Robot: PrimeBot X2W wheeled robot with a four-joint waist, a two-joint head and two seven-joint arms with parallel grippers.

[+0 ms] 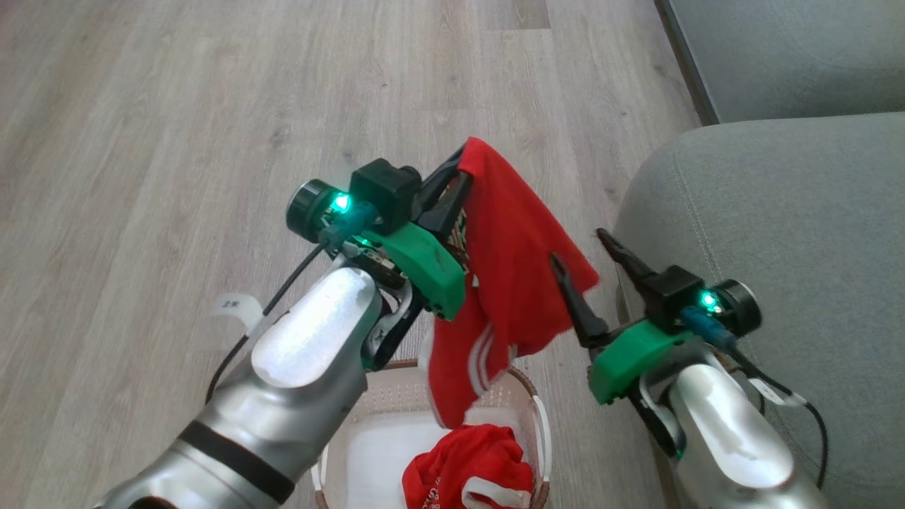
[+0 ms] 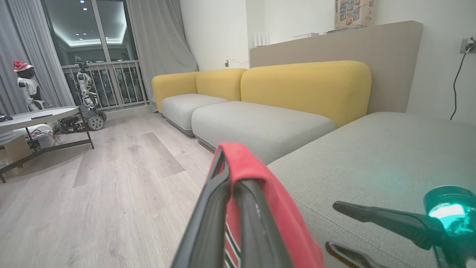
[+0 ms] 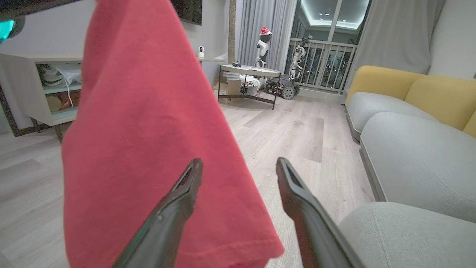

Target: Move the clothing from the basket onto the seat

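Bright indoor light, soft shadows, green LED (image 1: 342, 203) glare, blurred near foreground, wide-angle bowing at wrist-view edges.

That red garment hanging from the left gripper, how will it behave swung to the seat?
Probably floppy: the red garment drapes limply from the left gripper. Likely light, since one pinched edge holds it. Its hem may sway into the open right gripper beside it.

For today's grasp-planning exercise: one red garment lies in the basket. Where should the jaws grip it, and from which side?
Probably grip the raised fold atop the crumpled red garment, coming straight down from above: walls of the basket block the sides, and bunched fabric gives a ridge to pinch.
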